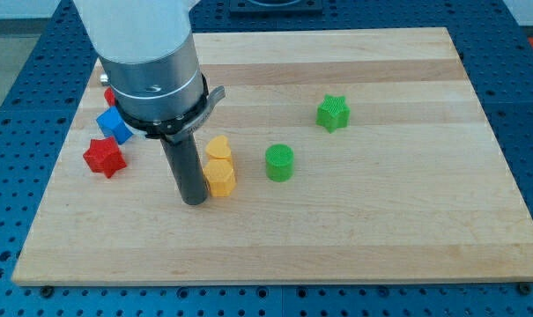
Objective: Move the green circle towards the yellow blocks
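Note:
The green circle (279,163) is a short green cylinder standing near the board's middle. Two yellow blocks touch each other to its left: a yellow heart (218,147) above and a yellow hexagon (219,178) below. The green circle stands apart from them, a small gap to their right. My tip (194,201) rests on the board just left of the yellow hexagon, close to touching it. The yellow blocks lie between my tip and the green circle.
A green star (333,113) lies at the upper right of the green circle. A red star (104,157) and a blue block (114,124) lie near the wooden board's (381,229) left edge. A red block (110,95) is partly hidden behind the arm.

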